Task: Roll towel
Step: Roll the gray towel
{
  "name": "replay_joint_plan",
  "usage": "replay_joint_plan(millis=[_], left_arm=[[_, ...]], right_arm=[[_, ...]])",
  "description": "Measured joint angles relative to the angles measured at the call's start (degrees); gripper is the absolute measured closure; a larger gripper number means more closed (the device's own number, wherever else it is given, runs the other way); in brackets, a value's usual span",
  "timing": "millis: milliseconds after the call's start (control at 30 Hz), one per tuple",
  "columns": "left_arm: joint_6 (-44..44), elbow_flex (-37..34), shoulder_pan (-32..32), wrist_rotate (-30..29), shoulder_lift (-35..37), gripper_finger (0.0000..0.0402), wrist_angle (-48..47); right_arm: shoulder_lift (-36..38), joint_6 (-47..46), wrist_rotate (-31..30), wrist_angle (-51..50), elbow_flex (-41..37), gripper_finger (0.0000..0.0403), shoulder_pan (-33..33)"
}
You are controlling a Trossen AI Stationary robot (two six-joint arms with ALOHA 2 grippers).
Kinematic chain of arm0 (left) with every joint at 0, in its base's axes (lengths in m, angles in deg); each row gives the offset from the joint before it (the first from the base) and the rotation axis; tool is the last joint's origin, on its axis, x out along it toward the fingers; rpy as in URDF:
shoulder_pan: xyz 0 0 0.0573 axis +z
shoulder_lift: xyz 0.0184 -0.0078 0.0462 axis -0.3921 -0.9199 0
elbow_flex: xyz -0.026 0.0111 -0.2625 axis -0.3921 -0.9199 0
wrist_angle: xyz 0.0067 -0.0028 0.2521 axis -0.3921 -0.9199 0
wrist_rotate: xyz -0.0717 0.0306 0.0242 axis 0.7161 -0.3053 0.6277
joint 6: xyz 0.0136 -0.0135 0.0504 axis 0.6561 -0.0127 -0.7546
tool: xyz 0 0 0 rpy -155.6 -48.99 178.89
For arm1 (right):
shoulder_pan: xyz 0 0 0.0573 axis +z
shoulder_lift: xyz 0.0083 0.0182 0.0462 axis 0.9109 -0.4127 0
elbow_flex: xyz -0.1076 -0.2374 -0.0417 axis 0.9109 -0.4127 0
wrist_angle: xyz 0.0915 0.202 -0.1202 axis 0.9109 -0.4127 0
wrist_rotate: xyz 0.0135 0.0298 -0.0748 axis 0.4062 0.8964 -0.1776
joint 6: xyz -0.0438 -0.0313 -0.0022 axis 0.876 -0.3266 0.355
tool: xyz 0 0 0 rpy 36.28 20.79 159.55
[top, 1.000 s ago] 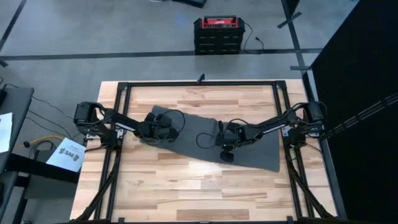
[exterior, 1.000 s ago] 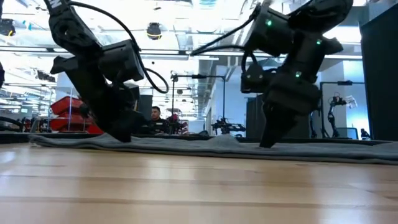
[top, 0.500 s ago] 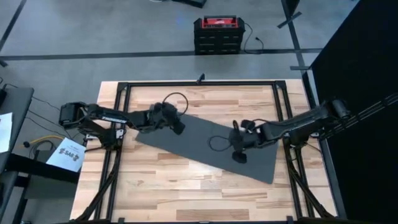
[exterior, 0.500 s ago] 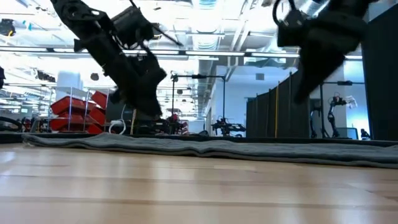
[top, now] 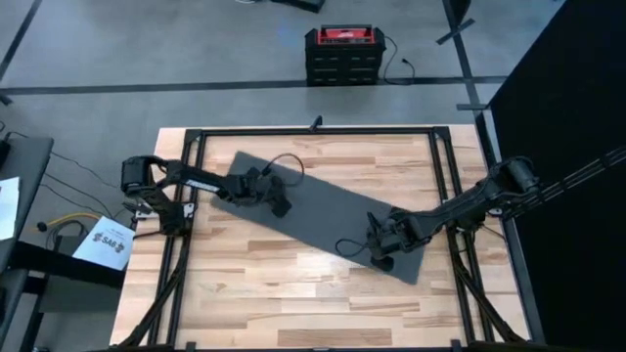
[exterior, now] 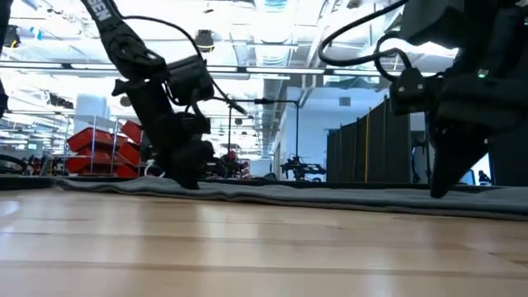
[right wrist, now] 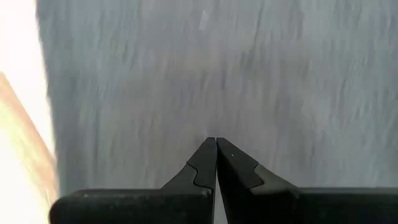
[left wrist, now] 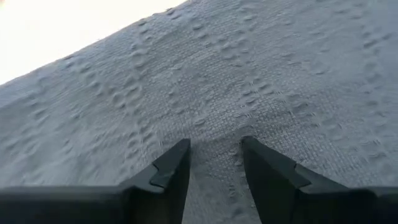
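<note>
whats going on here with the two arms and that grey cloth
Two robot arms are working on a dark grey towel that lies flat and unrolled, slanting across the wooden table. The left gripper is down on its far-left part, fingers slightly apart. The right gripper is down near the near-right end, fingers shut. No roll has been started.

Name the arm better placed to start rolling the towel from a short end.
Right, probably: the right tool sits at the towel's near short end, fingers shut. The left tool sits further inside, open.
</note>
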Motion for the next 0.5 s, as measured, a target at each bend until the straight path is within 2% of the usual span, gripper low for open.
replay_joint_plan(millis=[133,267,367,500], left_arm=[[-9.59,0.38,6.31,-0.51,1.4,0.0268,-1.39],[-14.95,1.69,8.27,1.22,4.02,0.0268,-4.31],[-14.24,3.61,6.18,5.9,7.93,0.0268,-2.72],[-13.86,4.39,0.17,11.13,11.74,0.0268,9.0]], right_arm=[[2.33,-1.75,-2.78,-1.05,1.1,0.0403,0.76],[5.72,-3.2,-3.82,-3.84,1.83,0.0403,3.49],[7.54,-14.3,-5.57,-7.63,1.88,0.0403,5.92],[10.49,-30.7,-6.77,-18.06,1.88,0.0397,8.81]])
